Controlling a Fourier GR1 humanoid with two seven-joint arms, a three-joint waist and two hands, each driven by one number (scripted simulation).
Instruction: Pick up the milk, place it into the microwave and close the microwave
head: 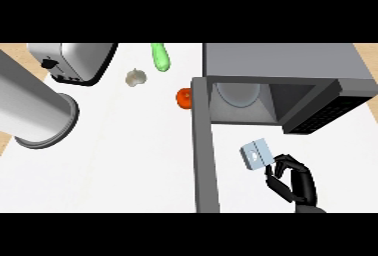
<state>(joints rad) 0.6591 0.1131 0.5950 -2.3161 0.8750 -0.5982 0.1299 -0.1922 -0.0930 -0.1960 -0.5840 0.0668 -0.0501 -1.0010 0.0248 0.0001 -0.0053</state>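
One hand in view: the right hand, black, entering from the lower right edge, fingers curled with fingertips and thumb at the lower right corner of the milk. Milk is a small pale blue-grey carton, tilted, on the white counter in front of the microwave and just right of its open door. Contact looks like a pinch on the carton's edge; whether the carton is lifted off the counter cannot be told from this angle. Microwave door stands swung fully out, seen edge-on as a long grey bar running toward the lower edge of the view. Cavity open, with a pale round turntable plate visible inside; dark control panel at the right. An orange-red round item sits just beyond the door's hinge side, partly hidden. Further back: a green elongated vegetable, a small whitish garlic-like bulb, a toaster at the upper left. Large grey cylinder lies across the left side.
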